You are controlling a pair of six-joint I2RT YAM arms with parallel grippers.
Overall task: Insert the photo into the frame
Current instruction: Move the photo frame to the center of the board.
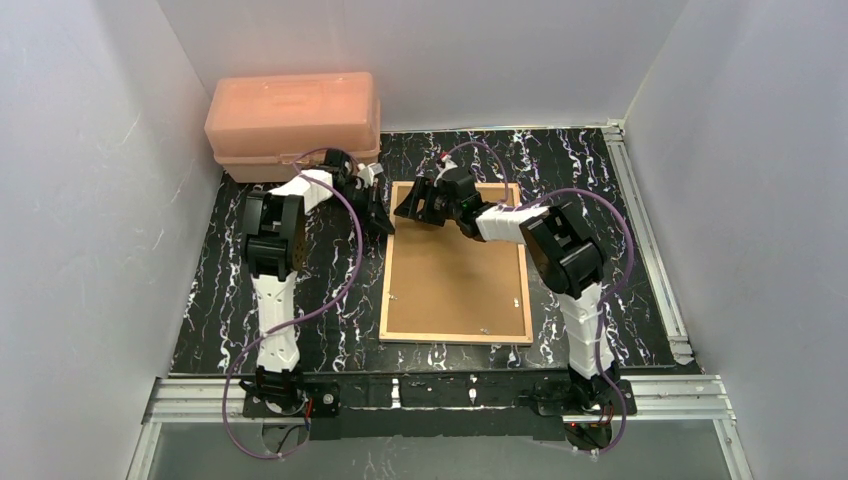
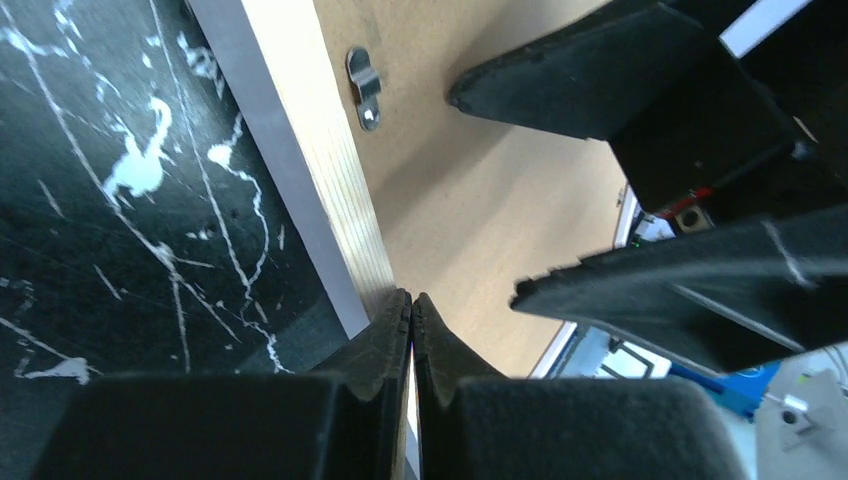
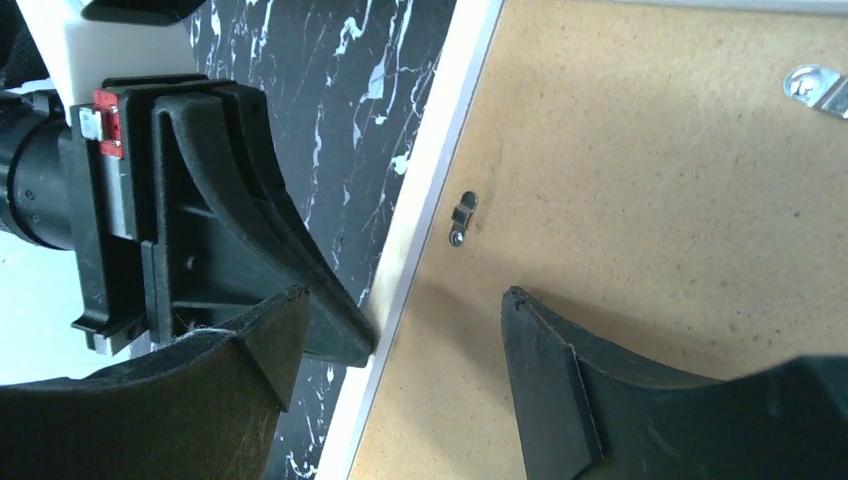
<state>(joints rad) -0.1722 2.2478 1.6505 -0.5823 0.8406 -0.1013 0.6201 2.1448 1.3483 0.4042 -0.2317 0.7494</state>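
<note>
A: Frame first: where does it lie against the jaws?

B: The frame (image 1: 386,290) lies flat, back up, at the middle of the table (image 1: 600,180), its long sides running from the near edge toward the far edge. The left gripper (image 2: 411,300) has its jaws pressed together, tips touching the frame's left edge close to its far-left corner.

A: And the other one?

B: The right gripper (image 3: 405,298) hangs over that same corner, jaws wide apart and holding nothing. One finger (image 3: 250,360) is over the frame close to the left edge. The other sits over the backing board (image 1: 455,270). Whether either touches, I cannot tell.

A: Room to move?

B: There is bare table along the frame's left, right and near edges. A pink box (image 1: 292,118) stands at the table's far-left corner, apart from the frame. White walls close the left, far and right sides.

A: Materials?

B: The frame has a thin rim of light wood with a white side face. Inside it is flat brown fibreboard, with a small metal clip (image 3: 461,218) near the rim. The table is black with white veining, and the fingers are matt black wedges.
</note>
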